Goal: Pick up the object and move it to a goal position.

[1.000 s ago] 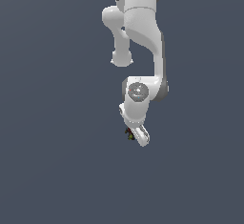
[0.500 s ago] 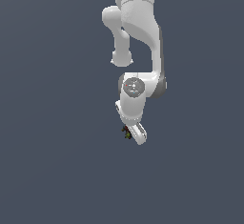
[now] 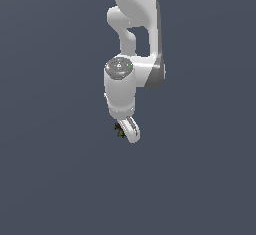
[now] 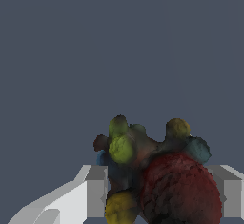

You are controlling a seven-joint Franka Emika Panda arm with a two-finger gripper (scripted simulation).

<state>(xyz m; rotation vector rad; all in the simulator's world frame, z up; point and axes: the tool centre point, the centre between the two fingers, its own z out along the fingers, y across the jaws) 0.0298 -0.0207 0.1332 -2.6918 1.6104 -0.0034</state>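
Backdrop is one flat, even slate-grey field w/ no seams, edges or shadows in either view, so whether it is a counter top, a floor or a far wall cannot be told; no containers show anywhere. In the exterior view the glossy white jointed robot arm comes down from the top edge, bends at a round grey-capped joint approx. mid-frame, and ends in the white two-fingered tool pointing downward, tilted a bit toward the exterior view's right. The small dark lumpy clump speckled red, yellow, green and blue sits right at the tool's tip, on the side toward the exterior view's left, touching the white finger; it is much smaller than the tool. Whether it hangs clear of any surface or rests on one cannot be told. The wrist view shows the clump close up, lodged between the two pale grey finger pads, one on each side and both pressed against it: a big dark-red ball, yellow-green balls, a mustard one, teal-blue bits, all fused on a blackish core. Tool is clenched on the clump, i.e. grasping it, jaws held apart only by the clump's width.
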